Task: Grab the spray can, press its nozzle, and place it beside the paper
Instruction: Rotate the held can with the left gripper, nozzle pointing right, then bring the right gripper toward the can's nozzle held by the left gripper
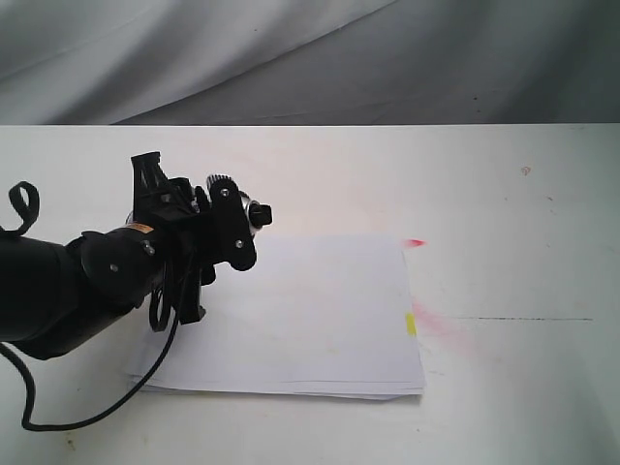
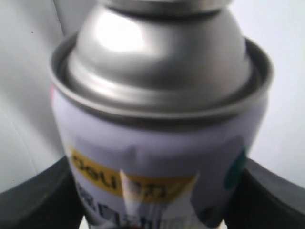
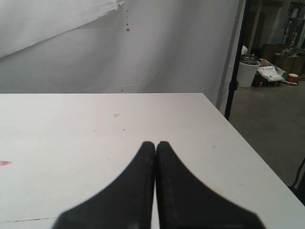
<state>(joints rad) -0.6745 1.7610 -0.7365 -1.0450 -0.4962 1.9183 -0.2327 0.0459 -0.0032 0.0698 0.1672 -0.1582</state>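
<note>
A small aerosol spray can (image 2: 157,143) with a silver domed shoulder and a white label fills the left wrist view. A yellow band crosses the label and a teal dot shows at its right edge. The black left fingers (image 2: 33,202) press against both sides of the can at the bottom of that frame, clamped on its body.

In the exterior view the can sits left of centre, mostly hidden by the black left arm (image 1: 87,281) that holds it. It is tipped onto its side, so its tiny black plastic nozzle (image 1: 262,214) points toward the right of the frame. The nozzle hangs over the upper left corner of the thin stack of large white paper sheets (image 1: 320,320). The paper lies flat on the white desk (image 1: 504,194) in the lower middle of the frame, with a small yellow mark (image 1: 411,325) at its right edge. A red spot (image 1: 415,242) sits just off its upper right corner.

In the right wrist view the black right fingers (image 3: 138,191) are pressed together with nothing between them, above bare desk.
</note>
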